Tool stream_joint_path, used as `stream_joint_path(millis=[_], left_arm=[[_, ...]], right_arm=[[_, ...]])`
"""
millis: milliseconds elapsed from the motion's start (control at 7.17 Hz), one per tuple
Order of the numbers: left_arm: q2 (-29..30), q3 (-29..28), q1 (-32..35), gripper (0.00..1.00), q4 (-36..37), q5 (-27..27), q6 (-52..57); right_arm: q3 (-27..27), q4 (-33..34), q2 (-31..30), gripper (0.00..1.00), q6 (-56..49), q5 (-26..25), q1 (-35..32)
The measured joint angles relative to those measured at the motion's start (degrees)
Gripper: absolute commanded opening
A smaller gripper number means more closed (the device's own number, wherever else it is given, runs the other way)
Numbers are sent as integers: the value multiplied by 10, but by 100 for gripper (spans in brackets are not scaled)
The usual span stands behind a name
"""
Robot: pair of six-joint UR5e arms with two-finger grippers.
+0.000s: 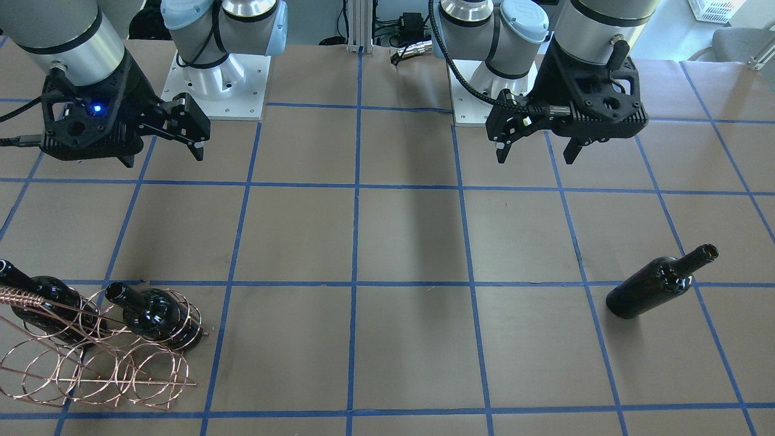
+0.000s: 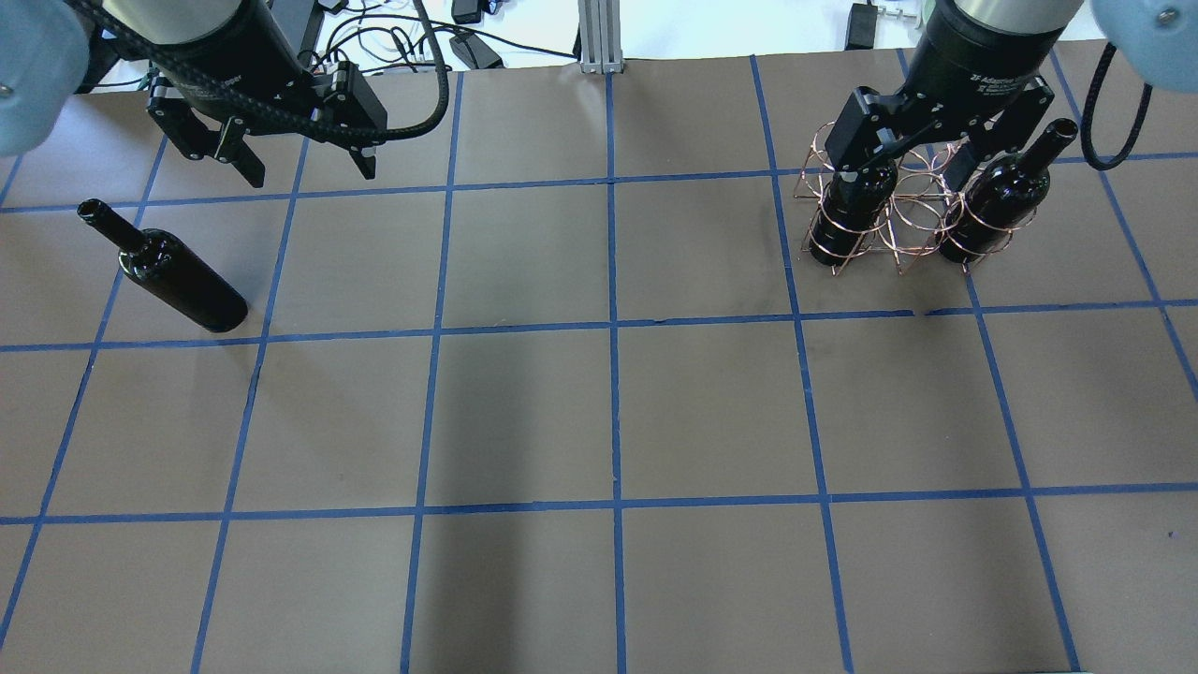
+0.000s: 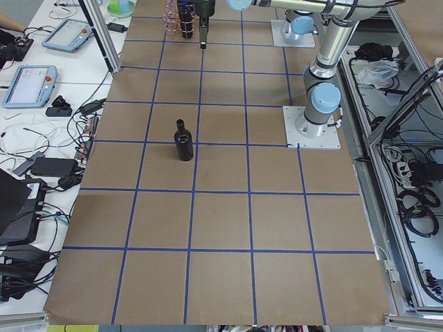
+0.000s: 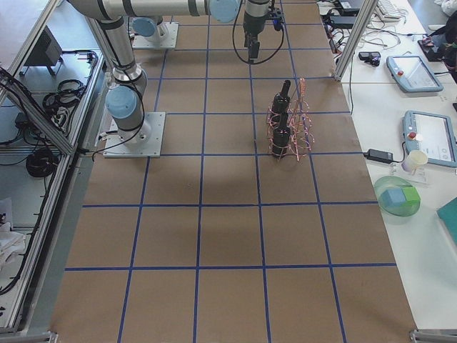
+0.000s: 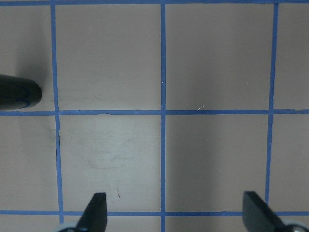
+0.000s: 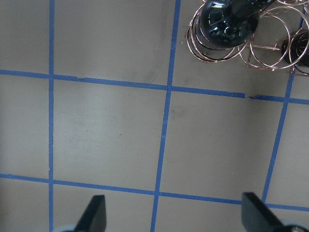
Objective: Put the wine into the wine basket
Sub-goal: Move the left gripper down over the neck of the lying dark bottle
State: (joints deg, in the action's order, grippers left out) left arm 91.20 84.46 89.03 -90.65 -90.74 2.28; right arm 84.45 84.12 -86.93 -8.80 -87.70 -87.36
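One wine bottle (image 1: pixel 651 287) stands upright and loose on the table on my left side; it also shows in the overhead view (image 2: pixel 178 276) and at the left edge of the left wrist view (image 5: pixel 17 94). My left gripper (image 1: pixel 537 154) (image 2: pixel 307 168) is open and empty, raised and behind the bottle. The copper wire wine basket (image 1: pixel 151 383) (image 2: pixel 913 220) stands on my right side with two bottles (image 2: pixel 847 215) (image 2: pixel 992 206) in its rings. My right gripper (image 1: pixel 163 154) (image 2: pixel 913 173) is open and empty, raised near the basket. The right wrist view shows one basket bottle (image 6: pixel 224 24) from above.
The table is brown paper with a blue tape grid. The two arm bases (image 1: pixel 221 91) (image 1: pixel 478 103) sit on white plates at my edge. Cables lie along the far edge (image 2: pixel 449 42). Side benches hold tablets (image 3: pixel 31 83) and bowls (image 4: pixel 400 200).
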Motion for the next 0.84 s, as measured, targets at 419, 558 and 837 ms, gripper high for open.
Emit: stream_joint_path(millis=[419,558,837], left_arm=[[-4,0,-154,99,1,5,188],[6,2,-217,99,8,9,241],[45,9,-286,98,68,18,289]], right_arm=[[0,0,0,100,0,1,0],[0,0,0,100,1,2,0],[0,0,0,100,1,1,0]])
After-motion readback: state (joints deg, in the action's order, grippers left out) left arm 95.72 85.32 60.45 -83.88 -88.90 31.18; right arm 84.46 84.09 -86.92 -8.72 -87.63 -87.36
